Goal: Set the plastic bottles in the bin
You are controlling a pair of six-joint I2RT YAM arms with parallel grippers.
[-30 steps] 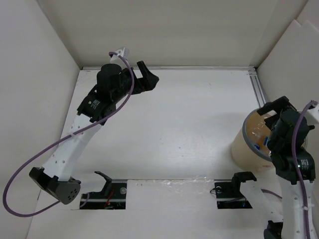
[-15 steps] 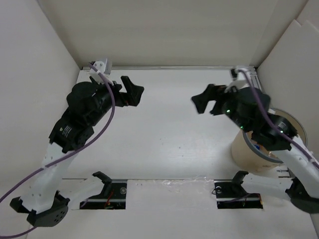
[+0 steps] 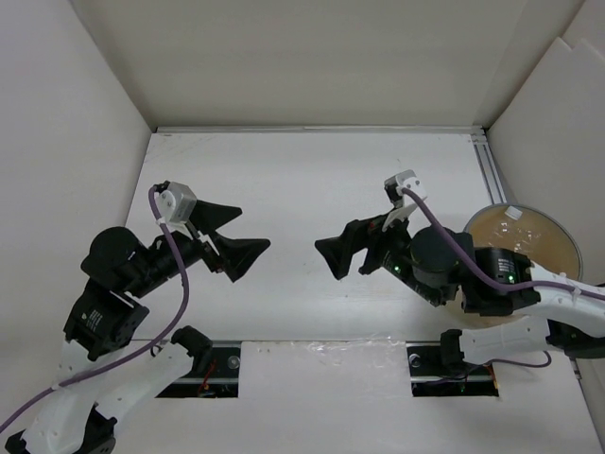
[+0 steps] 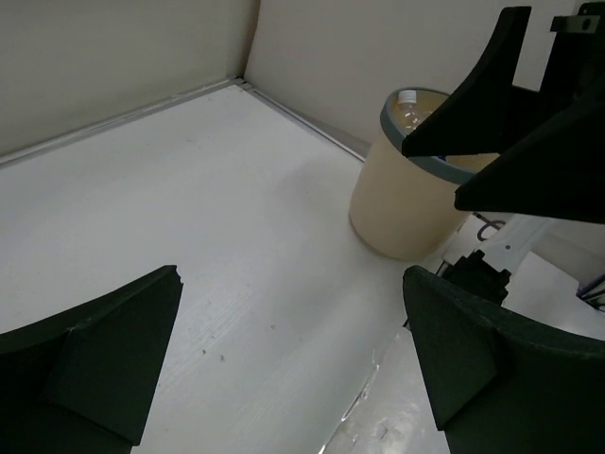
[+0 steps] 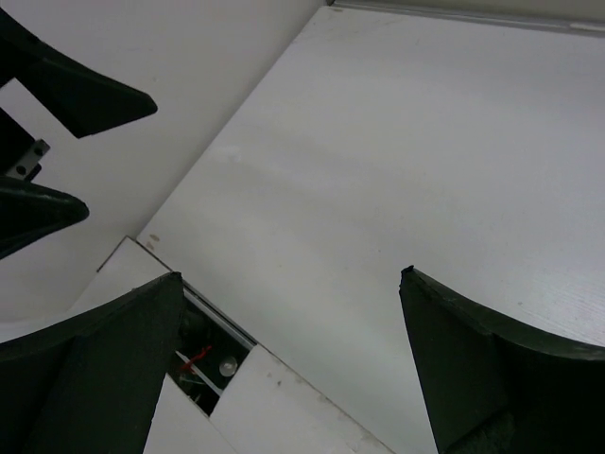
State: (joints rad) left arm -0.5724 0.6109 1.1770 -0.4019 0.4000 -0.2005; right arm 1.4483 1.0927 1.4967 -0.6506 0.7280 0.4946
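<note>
Left gripper (image 3: 253, 227): jaws spread wide, nothing between them; in its own wrist view the left gripper (image 4: 291, 277) shows only bare table (image 4: 189, 189) in the gap between the two dark fingers (image 4: 95, 369). It hangs above the table's left half, about midway between the near edge and the far edge, and points toward the right side. Right gripper (image 3: 333, 248): also released and empty; the right wrist view shows the right gripper (image 5: 291, 274) with white table surface (image 5: 397, 142) between its fingers (image 5: 492, 359). It hangs over the middle of the table and points left, so the two grippers face each other with a clear gap between them, not touching. Each wrist camera catches the other arm's fingertips at the frame edge. A purple cable (image 3: 180, 284) loops from the left wrist back toward the near-left corner; a second purple cable (image 3: 454, 241) runs along the right arm. The bin (image 3: 546, 238) stands upright at the right edge of the table, toward the near-right corner, just behind the right arm; from the left wrist the bin (image 4: 402, 213) shows a tan wall and blue-grey rim. A plastic bottle (image 4: 408, 99) with a white cap lies inside it, just under the rim. How many bottles are in the bin cannot be told. No bottle shows on the visible table.
</note>
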